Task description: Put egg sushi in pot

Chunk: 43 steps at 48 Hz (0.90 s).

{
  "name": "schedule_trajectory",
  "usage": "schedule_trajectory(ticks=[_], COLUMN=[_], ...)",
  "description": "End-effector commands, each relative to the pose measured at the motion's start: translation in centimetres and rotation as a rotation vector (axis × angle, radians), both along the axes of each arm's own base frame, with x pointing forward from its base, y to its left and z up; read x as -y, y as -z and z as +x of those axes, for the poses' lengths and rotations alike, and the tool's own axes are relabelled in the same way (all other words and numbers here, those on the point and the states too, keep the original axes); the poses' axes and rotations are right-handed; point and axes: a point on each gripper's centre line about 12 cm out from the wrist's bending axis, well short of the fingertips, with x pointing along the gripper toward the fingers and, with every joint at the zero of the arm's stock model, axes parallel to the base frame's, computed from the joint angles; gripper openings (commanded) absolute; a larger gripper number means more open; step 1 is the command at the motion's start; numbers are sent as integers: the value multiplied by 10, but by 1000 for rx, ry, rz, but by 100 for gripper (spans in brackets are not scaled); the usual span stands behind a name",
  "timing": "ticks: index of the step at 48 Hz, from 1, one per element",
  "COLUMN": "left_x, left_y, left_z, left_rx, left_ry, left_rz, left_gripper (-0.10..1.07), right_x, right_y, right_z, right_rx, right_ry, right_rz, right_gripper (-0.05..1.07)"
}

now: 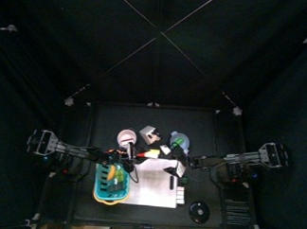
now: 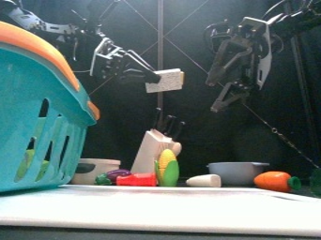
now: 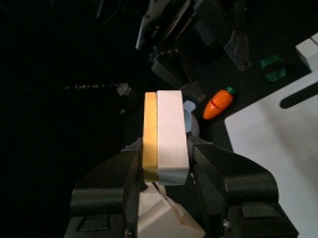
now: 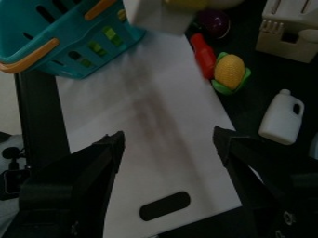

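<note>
Left gripper (image 3: 165, 181) pinches the egg sushi (image 3: 165, 135), a flat oblong block with a white rice slab on one side and a thin yellow egg layer on the other, its black jaws pressing on the two broad faces. In the left wrist view the block's long axis runs straight out from between the jaws, away from the wrist, with the yellow layer seen edge-on as a narrow stripe. From the front, the sushi (image 2: 164, 80) hangs high in the air above the table things, tilted a little, at the tip of the left arm.

Right gripper (image 4: 168, 163) hovers with its jaws spread wide and nothing between them, above a smooth white cutting board (image 4: 155, 121) with an oval handle slot.

On the table stand a teal plastic basket (image 2: 32, 122) with slotted walls, a pale knife block (image 2: 156, 150), a yellow corn cob (image 2: 167, 169), a small white bottle (image 4: 284, 118), an orange carrot (image 2: 272, 181) and the pot (image 2: 93, 169), a small round pale vessel low beside the basket.
</note>
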Motion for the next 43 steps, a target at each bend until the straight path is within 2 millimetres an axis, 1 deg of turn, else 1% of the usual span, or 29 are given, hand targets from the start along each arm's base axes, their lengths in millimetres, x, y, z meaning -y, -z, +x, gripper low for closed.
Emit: schedule_trajectory(ticks=[1, 6, 13, 18, 22, 27, 31, 38, 43], left_x=[-12, -27, -49, -59, -67, -77, -81, -88, -96], left_y=[-22, -32, -38, -36, -30, -15, -5, 6, 14], left_z=[-16, -36, -70, -88, -100, -108, -112, -116, -119], left_rx=[55, 86, 119, 117, 106, 55, 4, -55, -82], left_ry=[-36, -81, -157, -201, -245, -302, -326, -362, -405], left_rz=[-97, -194, -289, -338, -383, -477, -544, -609, -658], left_gripper=[66, 66, 66, 66, 66, 66, 66, 66, 66], right_x=[1, 1, 2, 7, 11, 13, 13, 14, 15], right_y=[-10, -9, -8, -7, -6, -6, -4, -2, 0], right_z=[-1, -1, -2, -1, -1, -1, 0, 0, 1], right_rx=[32, 29, 27, 23, 21, 18, 14, 6, 1], right_ry=[3, 4, 5, 20, 32, 39, 39, 42, 45], right_rz=[2, 3, -1, -4, -4, -4, -4, -4, -5], right_gripper=[104, 104, 104, 104, 104, 104, 104, 104, 104])
